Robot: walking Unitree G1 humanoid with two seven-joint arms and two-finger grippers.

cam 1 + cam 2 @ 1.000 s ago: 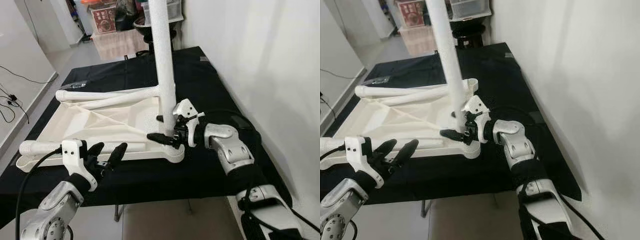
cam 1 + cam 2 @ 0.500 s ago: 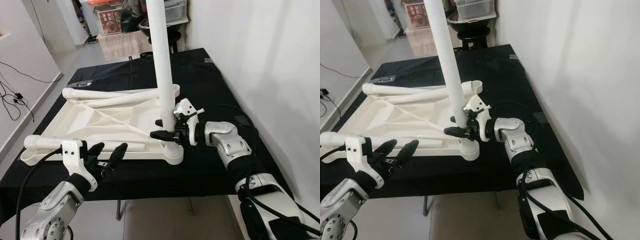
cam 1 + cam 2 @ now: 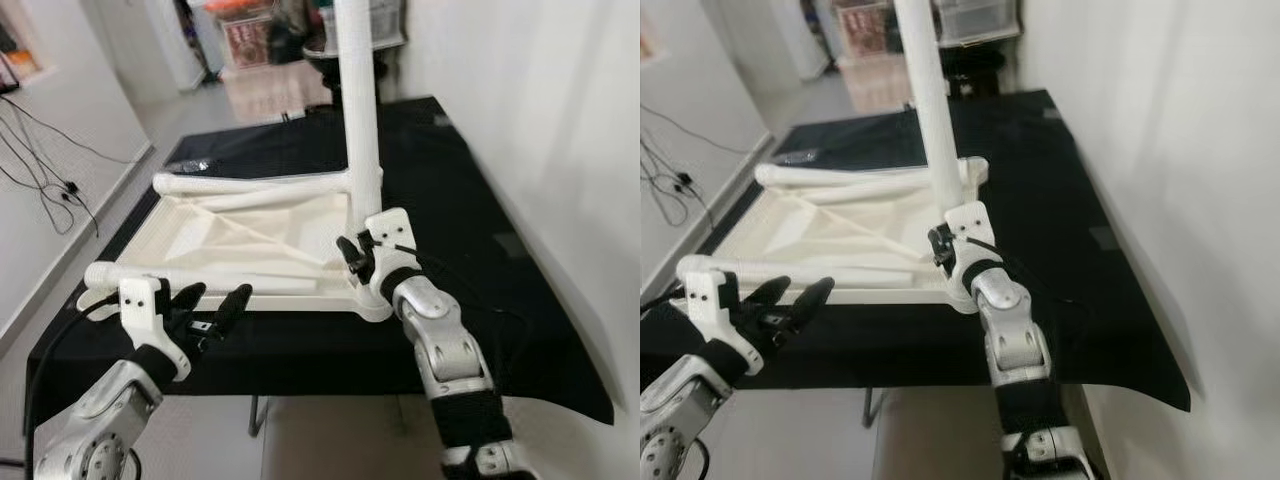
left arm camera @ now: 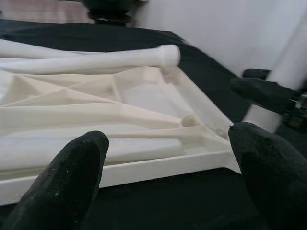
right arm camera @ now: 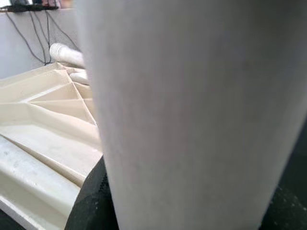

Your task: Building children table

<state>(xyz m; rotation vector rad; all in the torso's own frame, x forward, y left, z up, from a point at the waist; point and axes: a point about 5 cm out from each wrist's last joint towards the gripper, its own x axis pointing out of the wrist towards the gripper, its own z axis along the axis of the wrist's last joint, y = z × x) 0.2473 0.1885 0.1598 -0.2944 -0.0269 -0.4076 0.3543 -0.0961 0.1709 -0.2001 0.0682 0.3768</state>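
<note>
We see the cream tabletop (image 3: pixel 240 245) lying upside down on the black-covered table (image 3: pixel 470 200), 1 white leg (image 3: pixel 362 150) standing upright in its near right corner socket. Our right gripper (image 3: pixel 352 256) clamps low on that leg, fingers closed around it. Our left gripper (image 3: pixel 210 305) hovers just off the tabletop's near edge, its 2 fingers (image 4: pixel 79 167) spread wide, holding nothing.
</note>
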